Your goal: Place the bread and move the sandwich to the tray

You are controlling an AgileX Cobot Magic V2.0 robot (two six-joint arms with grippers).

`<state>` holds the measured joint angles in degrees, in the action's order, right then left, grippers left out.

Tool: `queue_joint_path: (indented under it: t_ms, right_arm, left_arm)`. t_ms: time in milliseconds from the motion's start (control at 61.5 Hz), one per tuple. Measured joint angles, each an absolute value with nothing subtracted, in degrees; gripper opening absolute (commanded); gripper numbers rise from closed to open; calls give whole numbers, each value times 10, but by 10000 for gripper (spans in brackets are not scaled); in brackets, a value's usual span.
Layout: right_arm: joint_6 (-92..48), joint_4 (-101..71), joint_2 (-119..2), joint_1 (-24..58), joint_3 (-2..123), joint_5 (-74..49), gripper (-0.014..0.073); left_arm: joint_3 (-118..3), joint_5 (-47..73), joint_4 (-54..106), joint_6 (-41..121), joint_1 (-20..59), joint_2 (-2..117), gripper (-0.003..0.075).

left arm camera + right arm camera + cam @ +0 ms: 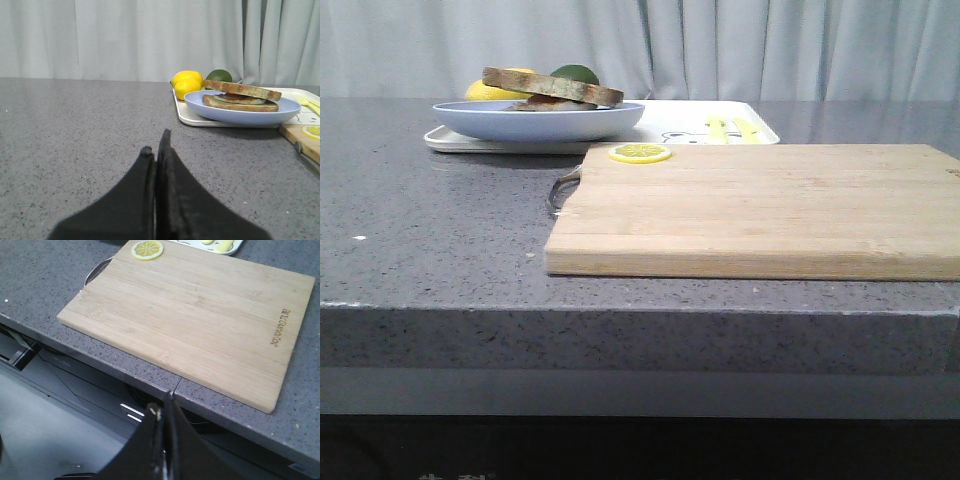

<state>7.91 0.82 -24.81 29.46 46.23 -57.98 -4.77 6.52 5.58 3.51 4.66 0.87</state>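
Judging by the layout, the job looks finished: both the left gripper (pixel 156 145) and right gripper (pixel 164 409) hang clenched on nothing, the cutting board (pixel 760 205) nearby holds only a lemon slice (pixel 640 153), and the sandwich (pixel 552 90), bread on top, sits on the blue plate (pixel 540 122) upon the tray (pixel 670 125) at far left.

The countertop (pixel 440 220) is dark grey with fine pale speckles. The cutting board (pixel 770 205) is light tan bamboo with lengthwise grain. The lemon slice (pixel 640 153) is yellow. The plate (pixel 540 122) is pale blue. The tray (pixel 670 120) is white with yellow marks. The sandwich (pixel 241 95) has brown crust. The lemon (pixel 187 82) is yellow. The curtain (pixel 770 45) is light grey.
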Motion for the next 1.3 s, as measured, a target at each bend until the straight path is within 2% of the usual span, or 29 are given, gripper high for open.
queue_joint_path:
  t_ms: [211,1300]
  right_arm:
    - [79,7,-248,295,461,-582,-69]
    - [79,7,-245,290,461,-583,-69]
  left_arm:
    - [2,7,59,35,47,-2,-20]
    - [2,12,60,35,29,-2,-20]
